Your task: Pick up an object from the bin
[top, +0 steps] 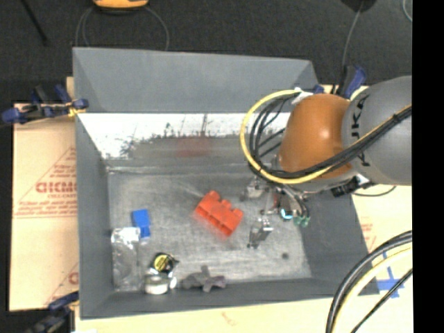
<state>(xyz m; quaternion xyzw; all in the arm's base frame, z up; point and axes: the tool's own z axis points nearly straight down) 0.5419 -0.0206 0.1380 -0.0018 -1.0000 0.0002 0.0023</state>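
Note:
My gripper (258, 212) hangs low over the right part of the bin floor, under the arm's orange cover. Its two fingers stand apart, open, with nothing between them. Just left of it lies an orange-red toy brick (218, 214) with studs on top, turned at an angle; the fingers are beside it, not around it. Lower down, near the front wall, rests a small grey jack-shaped piece (205, 280).
On the left side of the floor lie a small blue block (141, 220), a crumpled clear plastic bag (126, 257), a yellow-and-black tape measure (164, 262) and a white round thing (157, 285). The arm with its cables covers the bin's right rear corner.

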